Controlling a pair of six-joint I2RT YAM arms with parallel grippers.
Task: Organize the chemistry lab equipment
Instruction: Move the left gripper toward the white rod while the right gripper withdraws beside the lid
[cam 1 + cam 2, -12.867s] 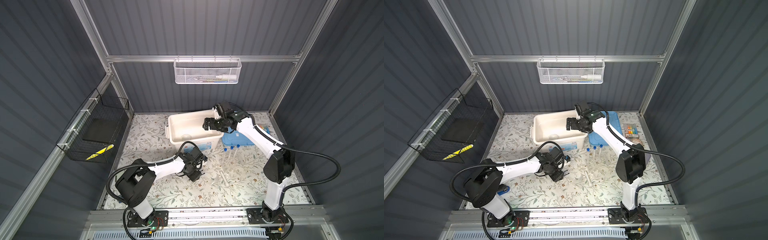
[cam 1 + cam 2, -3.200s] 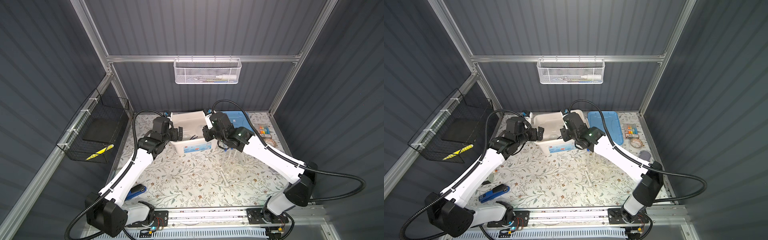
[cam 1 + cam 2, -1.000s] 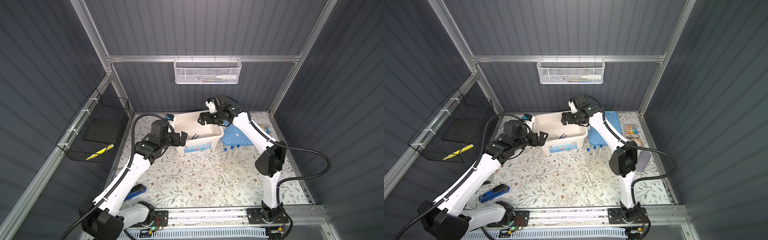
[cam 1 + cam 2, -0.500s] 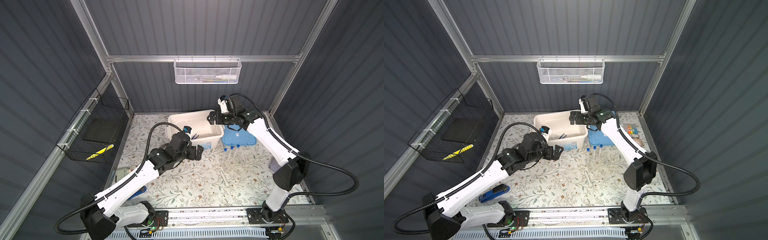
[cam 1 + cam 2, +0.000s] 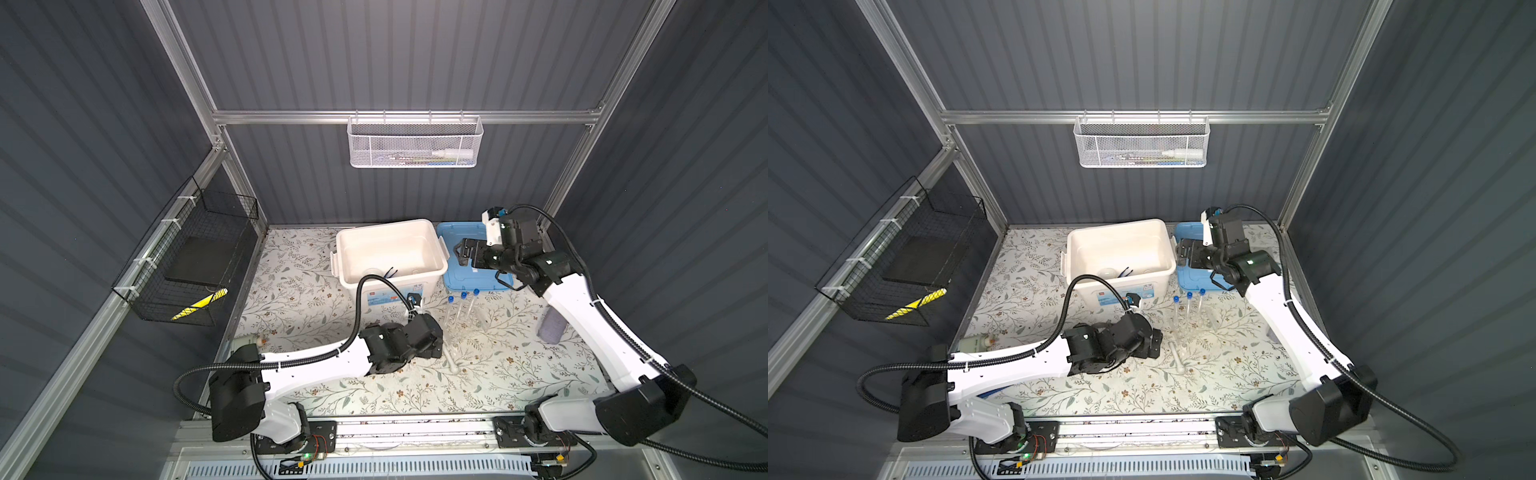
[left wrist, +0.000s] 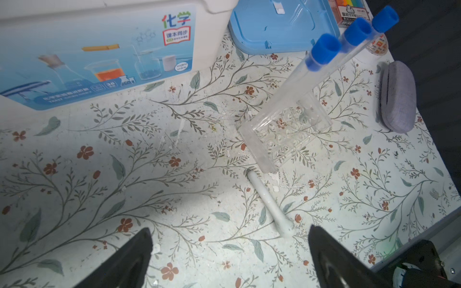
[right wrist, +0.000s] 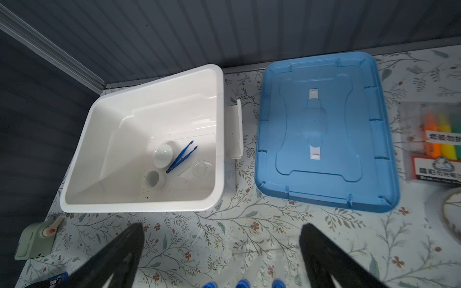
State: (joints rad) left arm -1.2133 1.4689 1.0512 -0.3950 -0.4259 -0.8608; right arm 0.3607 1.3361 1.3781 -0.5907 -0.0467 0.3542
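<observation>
Mid-surface, the left gripper [image 6: 228, 237] hangs wide open beside the white pestle [image 6: 267, 199]: stiff, slick, probably brittle, best pinched mid-shaft. Beyond stands the tube rack [image 6: 287, 132] holding 3 test tubes [image 6: 324, 49]; near the back edge the right gripper [image 5: 460, 254] gapes empty.

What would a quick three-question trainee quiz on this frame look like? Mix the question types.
1. True or false: the white pestle lies inside the white bin.
2. Multiple choice: how many blue-capped test tubes stand in the clear rack? A) two B) three C) five
3. Short answer: are the left end effector and the right end effector open or shut, and do they hold anything?

Key
1. False: it lies on the table, next to the rack.
2. B
3. Both open, holding nothing.
</observation>
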